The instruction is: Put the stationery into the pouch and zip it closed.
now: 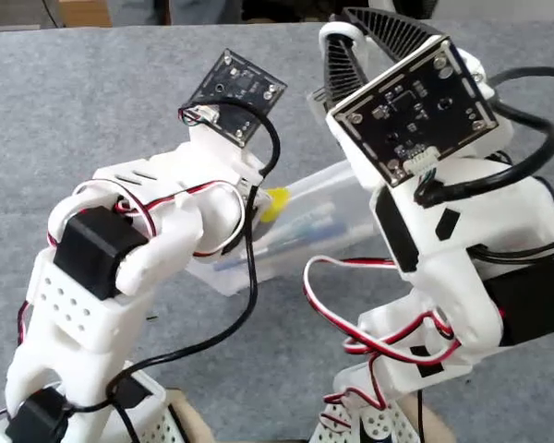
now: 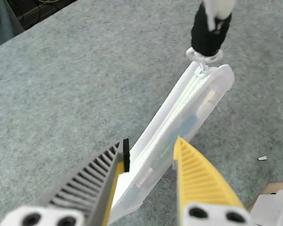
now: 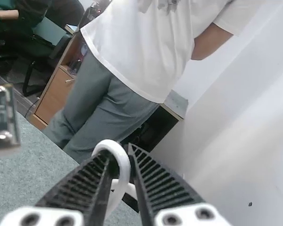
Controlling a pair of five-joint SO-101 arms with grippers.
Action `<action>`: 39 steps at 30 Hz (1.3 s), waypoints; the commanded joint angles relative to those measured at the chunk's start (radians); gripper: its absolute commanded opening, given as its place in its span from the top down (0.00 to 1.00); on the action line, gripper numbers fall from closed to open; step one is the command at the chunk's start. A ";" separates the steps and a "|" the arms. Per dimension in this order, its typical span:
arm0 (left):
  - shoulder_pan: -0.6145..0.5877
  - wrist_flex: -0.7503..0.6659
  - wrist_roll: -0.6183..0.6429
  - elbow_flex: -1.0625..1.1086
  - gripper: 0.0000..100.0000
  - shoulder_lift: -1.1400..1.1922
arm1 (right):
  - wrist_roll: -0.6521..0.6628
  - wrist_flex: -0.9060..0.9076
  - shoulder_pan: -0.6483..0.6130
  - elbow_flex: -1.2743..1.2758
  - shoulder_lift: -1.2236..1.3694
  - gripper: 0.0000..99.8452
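A grey felt table [image 1: 92,101] is spread beneath a clear plastic pouch [image 1: 351,198], which is taken here as the reference point. Two white arms are set on either side of the pouch, the left arm at one end and the right arm at the other.

The pouch is laid long and narrow, and its long axis is run straight from the left gripper [image 2: 151,143] to the right gripper [image 3: 122,150]. In the high view this axis is seen as a diagonal between the two arms. A line of white zip teeth [image 2: 172,117] is carried along the pouch's upper side, following the same axis.

The pouch's near end is clamped between the left gripper's grey and yellow fingers, one on each long side. The pouch's far end is pointed at the right gripper, whose black ribbed fingers are pinched onto a white pull ring [image 3: 108,143] at that end.

Blue and white stationery [image 1: 291,231] is seen through the pouch's wall, lying lengthwise inside.
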 commanded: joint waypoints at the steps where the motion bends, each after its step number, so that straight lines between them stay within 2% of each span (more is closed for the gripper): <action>1: -0.048 -0.018 0.040 0.071 0.81 -0.021 | -0.002 -0.038 -0.060 -0.018 -0.039 0.99; 8: -0.048 -0.133 -0.002 0.262 0.81 -0.025 | -0.044 -0.084 -0.163 -0.016 -0.036 0.99; 12: -0.036 -0.161 0.005 0.263 0.81 -0.025 | -0.044 -0.084 -0.206 -0.024 -0.039 0.99; 17: -0.041 -0.216 0.138 0.219 0.81 -0.025 | -0.074 -0.077 -0.264 -0.025 -0.039 0.99; 22: -0.036 -0.221 0.107 0.183 0.81 -0.025 | -0.097 -0.077 -0.310 -0.016 -0.058 0.99; 25: -0.030 -0.221 0.106 0.157 0.82 -0.025 | -0.103 -0.077 -0.325 -0.016 -0.065 0.99; 33: 0.077 -0.221 0.106 0.153 0.82 -0.015 | -0.109 -0.077 -0.327 -0.018 -0.065 0.99; 39: 0.102 -0.319 0.104 0.252 0.82 -0.015 | -0.149 -0.074 -0.328 -0.019 -0.067 0.99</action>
